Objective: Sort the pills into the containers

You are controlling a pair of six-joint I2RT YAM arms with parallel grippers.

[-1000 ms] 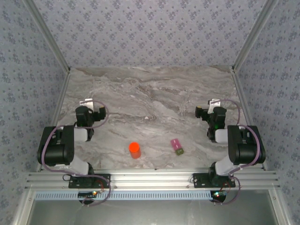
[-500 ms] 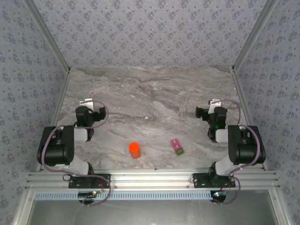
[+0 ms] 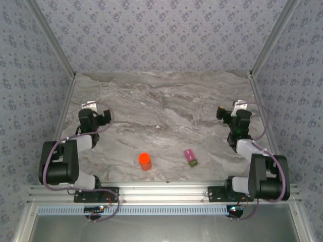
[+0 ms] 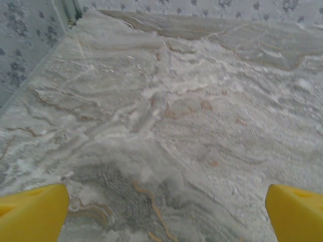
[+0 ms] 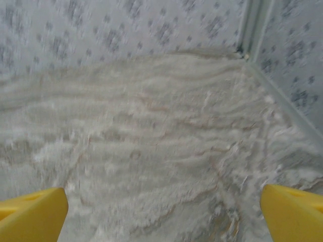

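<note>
Your containers (image 3: 190, 157), a tiny joined box, sit on the desk (image 3: 161, 101) toward 6 o'clock. What they hold is too small to tell. They lie well apart from both arms, at 4 o'clock from the left end effector (image 4: 164, 214) and 7 o'clock from the right end effector (image 5: 161, 212). Both stand wide, holding nothing. The pink compartment sits at 11 o'clock of the olive one.

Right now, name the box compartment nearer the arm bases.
The olive-green compartment: it is the near end, with the pink compartment joined behind it, farther up the table.
</note>
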